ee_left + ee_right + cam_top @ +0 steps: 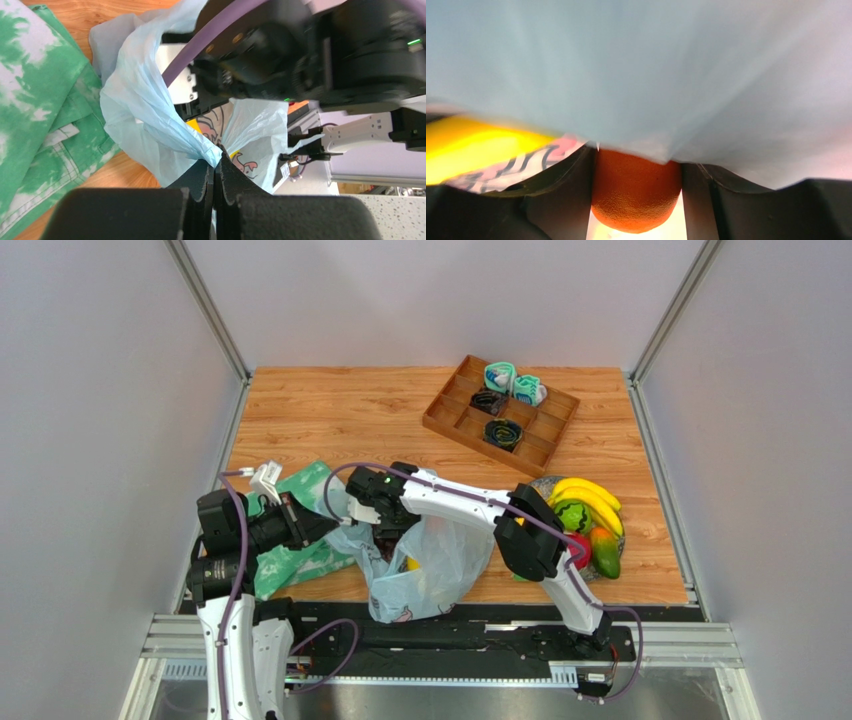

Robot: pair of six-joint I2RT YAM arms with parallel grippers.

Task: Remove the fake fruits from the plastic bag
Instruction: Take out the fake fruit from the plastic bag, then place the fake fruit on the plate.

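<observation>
The pale-blue plastic bag [440,560] lies at the table's near edge. My left gripper [218,157] is shut on a bunched fold of the plastic bag [140,110], holding its mouth up. My right gripper [395,538] reaches down into the bag's opening. In the right wrist view an orange [633,192] sits between the fingers of the right gripper [636,200], touching both, with bag film [651,75] draped over it. A yellow fruit [471,145] shows beside it through the film. Taken-out fruits lie at the right: banana bunch [590,498], a green fruit [572,515], a mango [604,552].
A green-and-white cloth [300,562] lies under the left arm, beside the bag. A wooden compartment tray [440,425] with small rolled items stands at the back right. The fruits at the right rest on a plate [545,484]. Grey walls close both sides.
</observation>
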